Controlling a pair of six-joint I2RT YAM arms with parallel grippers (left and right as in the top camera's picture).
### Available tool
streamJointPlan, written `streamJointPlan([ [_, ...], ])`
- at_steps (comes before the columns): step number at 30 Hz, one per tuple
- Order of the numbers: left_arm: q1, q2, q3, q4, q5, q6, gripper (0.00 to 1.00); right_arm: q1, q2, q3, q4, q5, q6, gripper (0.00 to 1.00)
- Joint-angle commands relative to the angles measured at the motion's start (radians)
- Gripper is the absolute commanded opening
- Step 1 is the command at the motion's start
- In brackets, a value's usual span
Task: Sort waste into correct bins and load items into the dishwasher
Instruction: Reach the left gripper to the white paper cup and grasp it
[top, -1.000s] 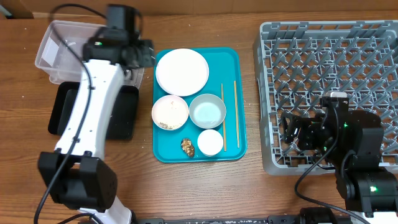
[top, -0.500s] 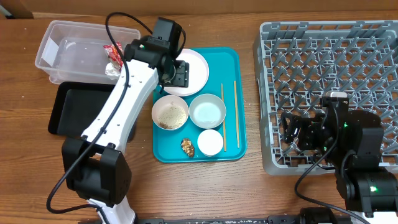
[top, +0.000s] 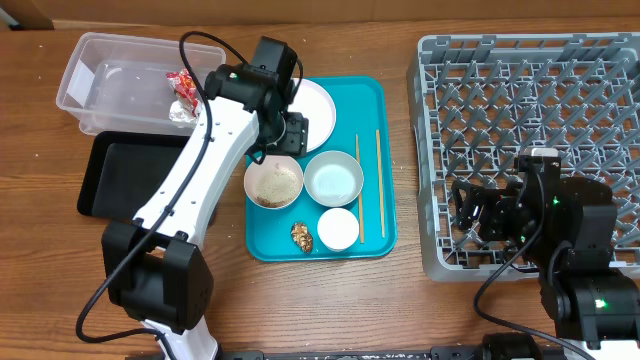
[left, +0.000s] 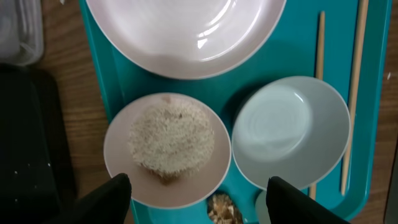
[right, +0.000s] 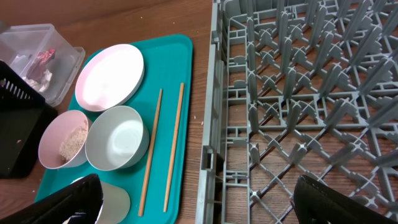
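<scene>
One waste item, the red-and-white wrapper (top: 183, 86), lies in the clear tub (top: 100, 80); rice (left: 171, 140), brown lump (top: 301, 236) and all dishes (top: 333, 180) await you. Left gripper (left: 200, 194) and right gripper (right: 202, 200) stand open, empty.

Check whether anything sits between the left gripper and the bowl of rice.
Nothing visible. The left gripper is open above the rice bowl, whose top is uncovered. The white plate and pale-blue bowl sit beside it on the teal tray, close to its rim, not over it.
</scene>
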Motion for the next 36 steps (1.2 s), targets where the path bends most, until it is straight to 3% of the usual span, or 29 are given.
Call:
streamJointPlan([
  [1,-0.028,0.011,0.003,-0.025,0.039,0.029,0.72,-0.003,-0.001,0.029,0.005,0.003,0.001,1.0],
  [12,-0.1,0.011,-0.01,-0.063,0.047,0.026,0.72,-0.003,-0.001,0.029,0.003,0.002,0.001,1.0],
  [18,-0.161,0.011,-0.036,-0.133,0.126,0.031,0.67,-0.003,-0.001,0.029,-0.006,0.002,0.001,1.0],
  [29,-0.283,0.011,-0.241,-0.117,0.125,0.07,0.65,-0.003,-0.001,0.029,-0.006,0.002,0.001,1.0],
  [31,-0.291,0.011,-0.283,-0.08,0.125,0.066,0.58,-0.003,-0.001,0.029,-0.006,0.002,0.001,1.0],
  [36,-0.286,0.011,-0.31,-0.005,0.12,0.059,0.17,-0.003,-0.001,0.029,-0.006,0.002,0.001,1.0],
])
